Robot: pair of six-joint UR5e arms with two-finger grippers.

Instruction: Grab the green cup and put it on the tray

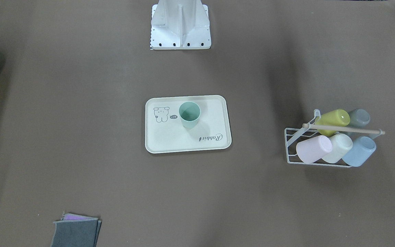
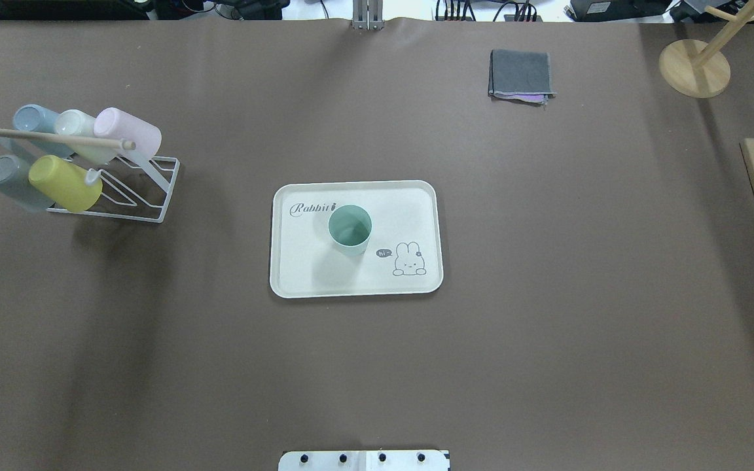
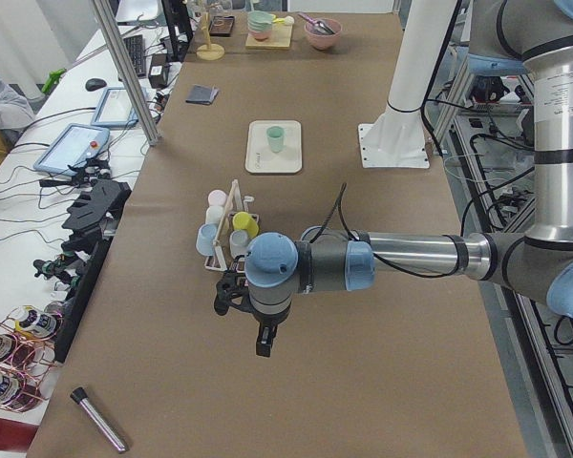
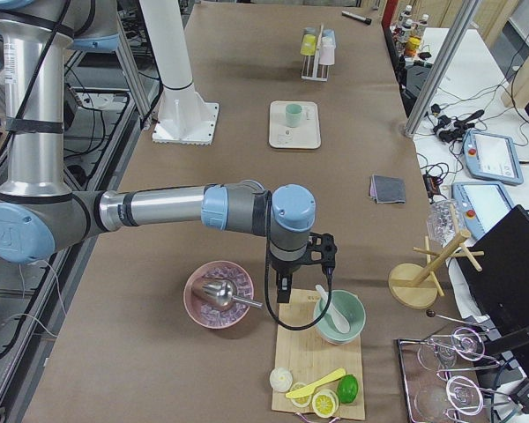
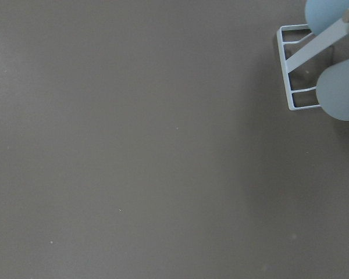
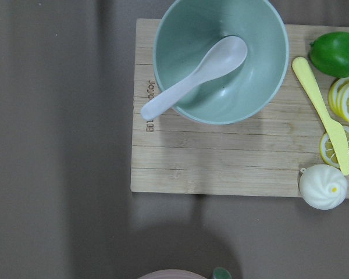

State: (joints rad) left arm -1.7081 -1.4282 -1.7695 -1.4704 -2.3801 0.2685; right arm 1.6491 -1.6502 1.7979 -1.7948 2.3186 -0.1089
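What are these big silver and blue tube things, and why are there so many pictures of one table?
They are two robot arms, the left arm and the right arm. Two cameras look down on the brown table, two look from its ends, and one rides on each wrist. In the middle a green cup stands upright on a cream tray. A white rack holds five cups; a wooden board carries a bowl with a spoon. Neither arm seems to hold anything.
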